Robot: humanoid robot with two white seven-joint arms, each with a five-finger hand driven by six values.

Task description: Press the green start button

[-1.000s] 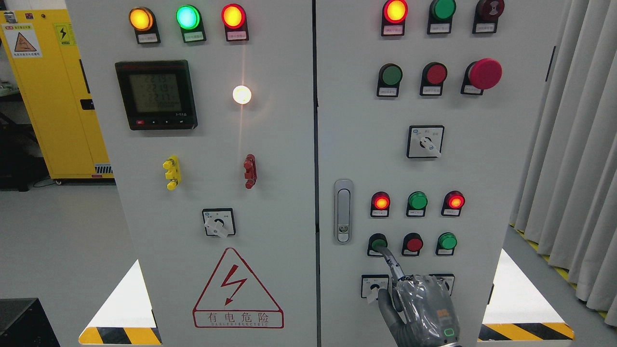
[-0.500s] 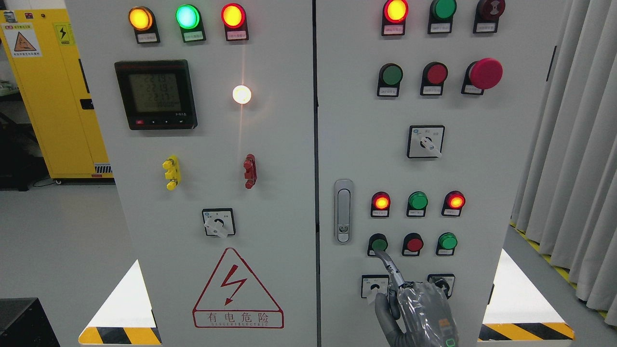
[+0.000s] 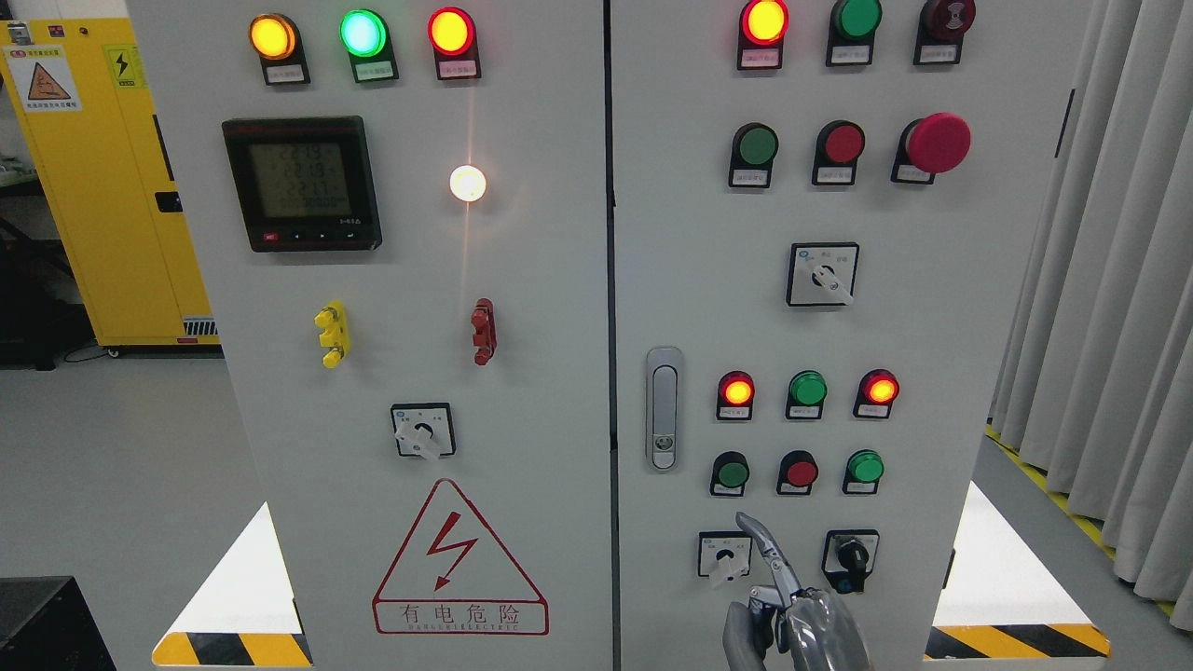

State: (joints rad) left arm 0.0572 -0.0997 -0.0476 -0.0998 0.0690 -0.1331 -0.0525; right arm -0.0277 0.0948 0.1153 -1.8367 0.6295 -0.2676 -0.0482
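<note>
The dark green start button (image 3: 733,472) sits at the left of the lower button row on the right cabinet door (image 3: 932,373). My right hand (image 3: 788,615) comes up from the bottom edge below it. Its index finger (image 3: 760,540) points up and left, and the other fingers are curled and hold nothing. The fingertip hangs a short way below the button, apart from it, over the small rotary switch (image 3: 724,554). The left arm is out of view.
A red button (image 3: 800,472) and a brighter green button (image 3: 865,466) stand right of the start button. Red and green lamps (image 3: 807,388) sit above them, a door latch (image 3: 663,408) to the left, and a black key switch (image 3: 850,557) at the lower right.
My right hand has dropped down and back. The index fingertip, which was on the green start button, is now off it and below it.
</note>
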